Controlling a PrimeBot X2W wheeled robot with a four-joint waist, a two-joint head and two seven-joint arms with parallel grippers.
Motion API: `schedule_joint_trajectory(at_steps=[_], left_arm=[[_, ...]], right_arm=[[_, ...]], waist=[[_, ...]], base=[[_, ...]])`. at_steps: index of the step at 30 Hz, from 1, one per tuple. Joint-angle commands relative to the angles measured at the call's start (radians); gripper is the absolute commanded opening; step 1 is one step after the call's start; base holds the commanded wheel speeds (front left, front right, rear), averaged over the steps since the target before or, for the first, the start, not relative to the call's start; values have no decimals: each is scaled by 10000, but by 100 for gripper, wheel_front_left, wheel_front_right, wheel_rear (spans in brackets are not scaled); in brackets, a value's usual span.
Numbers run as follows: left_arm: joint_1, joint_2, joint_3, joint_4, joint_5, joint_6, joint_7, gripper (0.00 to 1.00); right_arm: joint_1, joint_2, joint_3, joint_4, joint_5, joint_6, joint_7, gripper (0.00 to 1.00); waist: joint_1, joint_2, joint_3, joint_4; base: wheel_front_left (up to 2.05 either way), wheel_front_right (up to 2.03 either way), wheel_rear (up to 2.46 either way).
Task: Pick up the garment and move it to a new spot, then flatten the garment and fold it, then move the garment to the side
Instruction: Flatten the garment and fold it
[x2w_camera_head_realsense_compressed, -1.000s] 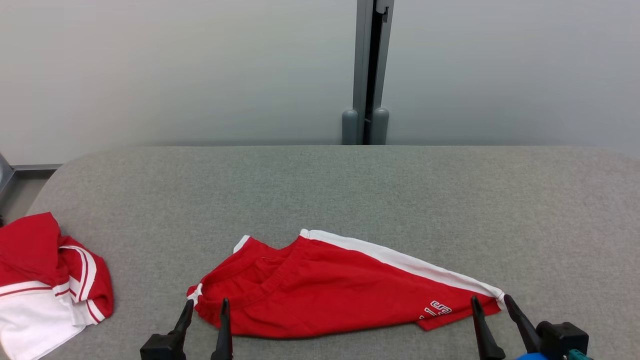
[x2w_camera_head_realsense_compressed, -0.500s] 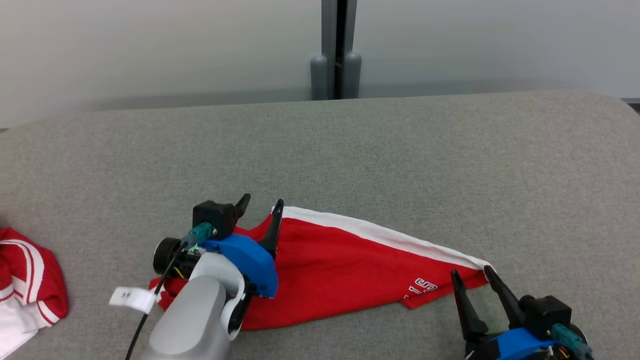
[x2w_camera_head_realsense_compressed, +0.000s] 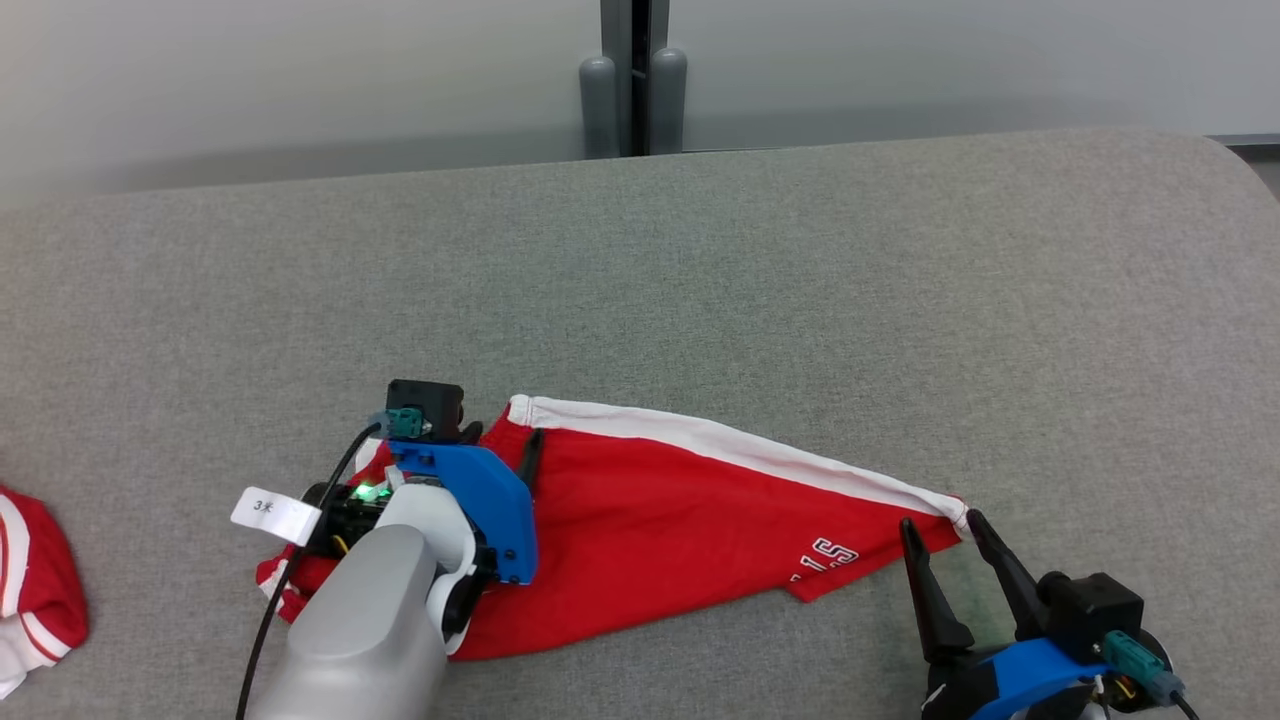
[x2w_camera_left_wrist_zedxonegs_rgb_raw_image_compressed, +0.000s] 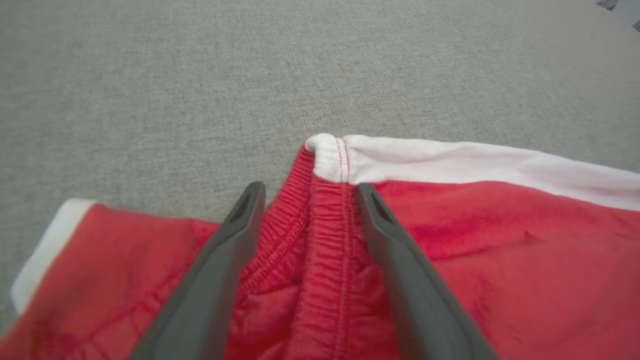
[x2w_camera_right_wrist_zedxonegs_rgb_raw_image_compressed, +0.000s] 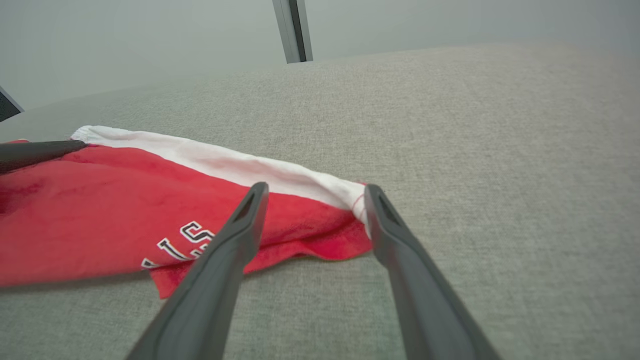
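The garment (x2w_camera_head_realsense_compressed: 680, 520), red shorts with a white side stripe and white lettering, lies flat on the grey table (x2w_camera_head_realsense_compressed: 800, 280). My left gripper (x2w_camera_head_realsense_compressed: 500, 447) is open and tipped down over the waistband end. In the left wrist view, the bunched elastic waistband (x2w_camera_left_wrist_zedxonegs_rgb_raw_image_compressed: 320, 230) lies between that gripper's (x2w_camera_left_wrist_zedxonegs_rgb_raw_image_compressed: 309, 189) spread fingers. My right gripper (x2w_camera_head_realsense_compressed: 940, 522) is open at the garment's right tip. The right wrist view shows the hem corner (x2w_camera_right_wrist_zedxonegs_rgb_raw_image_compressed: 345, 200) in the gap of the right gripper (x2w_camera_right_wrist_zedxonegs_rgb_raw_image_compressed: 316, 187), low over the cloth.
Another red and white garment (x2w_camera_head_realsense_compressed: 30, 590) lies at the table's left edge. A grey post (x2w_camera_head_realsense_compressed: 630, 80) stands against the wall behind the table. Bare grey table surface stretches beyond and to the right of the shorts.
The head camera has tilted and turned, shifting the whole picture. My left arm has reached forward over the shorts and lowered its fingers onto the waistband. The right gripper stays by the hem corner.
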Motion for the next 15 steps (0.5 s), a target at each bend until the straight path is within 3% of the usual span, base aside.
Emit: schedule_joint_trajectory(at_steps=[1, 15], left_arm=[[-6, -24, -170, -77, -228, -20, -37, 100], [91, -17, -1556, -200, -1547, -22, -68, 98]], right_arm=[[-5, -7, -11, 17, 13, 1, -7, 100], [-261, -9, 240, 192, 26, 1, -7, 100]], waist=[[-1, -1, -8, 43], [-1, -1, -79, 192]], base=[[0, 0, 0], [0, 0, 0]])
